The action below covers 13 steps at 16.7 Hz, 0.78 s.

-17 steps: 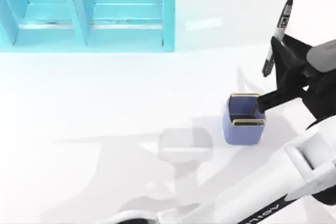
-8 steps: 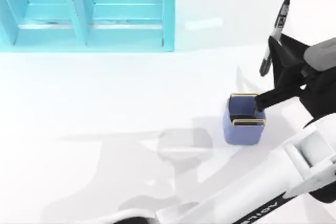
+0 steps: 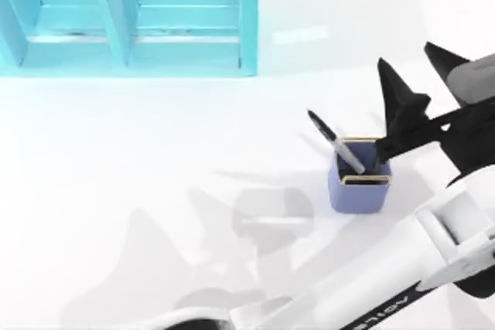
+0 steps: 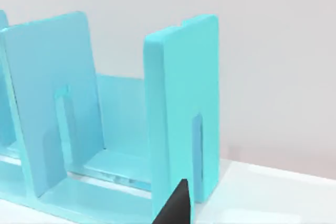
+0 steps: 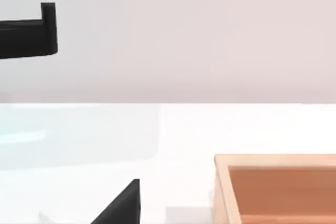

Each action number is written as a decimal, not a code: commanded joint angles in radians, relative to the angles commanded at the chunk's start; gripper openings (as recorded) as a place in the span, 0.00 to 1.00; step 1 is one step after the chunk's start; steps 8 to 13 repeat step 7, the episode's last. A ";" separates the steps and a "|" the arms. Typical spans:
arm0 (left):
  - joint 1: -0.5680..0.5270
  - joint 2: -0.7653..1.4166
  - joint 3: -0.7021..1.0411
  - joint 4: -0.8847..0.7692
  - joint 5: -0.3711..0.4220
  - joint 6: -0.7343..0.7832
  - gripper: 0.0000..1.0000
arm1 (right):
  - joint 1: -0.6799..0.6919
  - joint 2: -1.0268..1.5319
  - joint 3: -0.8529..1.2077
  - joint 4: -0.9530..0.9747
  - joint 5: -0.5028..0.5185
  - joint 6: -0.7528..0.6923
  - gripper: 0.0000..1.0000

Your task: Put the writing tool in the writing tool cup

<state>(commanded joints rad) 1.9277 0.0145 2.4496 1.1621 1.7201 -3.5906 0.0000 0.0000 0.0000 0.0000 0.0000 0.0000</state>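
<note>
White table (image 3: 155, 160): a plain, glossy surface carrying everything listed below.

Large turquoise shelf unit (image 3: 131, 17): upright dividers and open bays, at the table's far left, well apart from the right gripper's jaws. The left wrist view looks onto its end panel (image 4: 181, 108).

Right arm (image 3: 402, 268): a white AgileX limb reaching in from the near edge, ending in a black wrist.

Light wooden box (image 5: 278, 187): its open corner appears in the right wrist view; where it sits relative to the jaws cannot be told.

Right gripper (image 3: 421, 75): black, its two pointed fingers (image 3: 392, 83) spread wide and grasping nothing, just beyond the cup's far right corner.

Periwinkle-blue square cup with thin gold rim (image 3: 360, 191): upright, just below and beside the released jaws.

Slim marker pen with black cap and light barrel (image 3: 334, 142): standing in the cup, leaning over its left rim, black end up and tilted away from the jaws, not touching them.

Left gripper (image 4: 176, 208): one dark fingertip near the shelf; whether released or clenched cannot be told.
</note>
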 joint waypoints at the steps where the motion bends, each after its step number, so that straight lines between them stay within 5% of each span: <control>1: 0.000 0.000 0.000 0.000 0.000 0.000 0.98 | 0.000 0.000 0.000 0.000 0.000 0.000 1.00; 13: 0.000 0.000 0.000 0.000 0.000 0.000 1.00 | 0.000 0.000 0.000 0.000 0.000 0.000 1.00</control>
